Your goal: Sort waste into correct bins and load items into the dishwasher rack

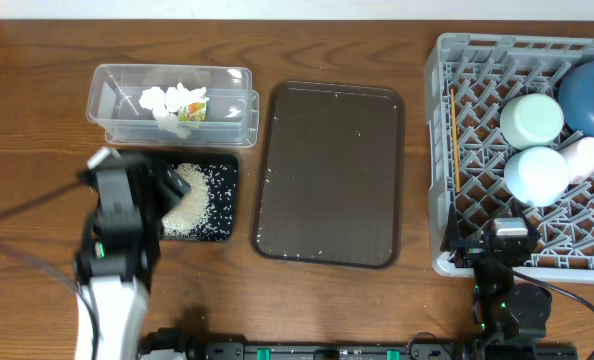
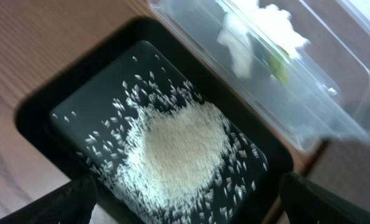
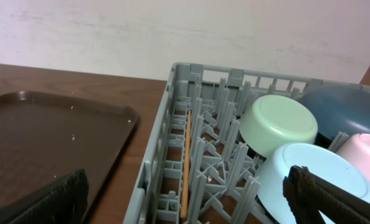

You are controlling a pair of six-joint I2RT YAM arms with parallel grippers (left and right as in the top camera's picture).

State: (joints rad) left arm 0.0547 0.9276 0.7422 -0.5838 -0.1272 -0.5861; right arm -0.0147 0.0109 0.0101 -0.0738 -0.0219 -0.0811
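The rice heap (image 1: 187,210) (image 2: 179,149) lies in the black tray (image 1: 227,170) (image 2: 48,112). My left gripper (image 1: 165,185) (image 2: 185,211) hovers over it, open and empty. The crumpled tissue (image 1: 175,100) (image 2: 260,25) lies in the clear tub (image 1: 117,90) (image 2: 334,106). The grey rack (image 1: 442,150) (image 3: 154,162) holds the mint bowl (image 1: 532,118) (image 3: 278,124), light blue bowl (image 1: 537,175) (image 3: 309,180), pink cup (image 1: 585,155) (image 3: 362,155), dark blue bowl (image 1: 589,95) (image 3: 347,109) and wooden stick (image 1: 458,150) (image 3: 185,162). My right gripper (image 1: 507,240) (image 3: 185,199) is open and empty at the rack's near edge.
The brown serving tray (image 1: 329,175) (image 3: 42,137) sits between the bins and the rack, with a few stray rice grains on it. The clear tub stands just behind the black tray. The rack reaches the table's right edge.
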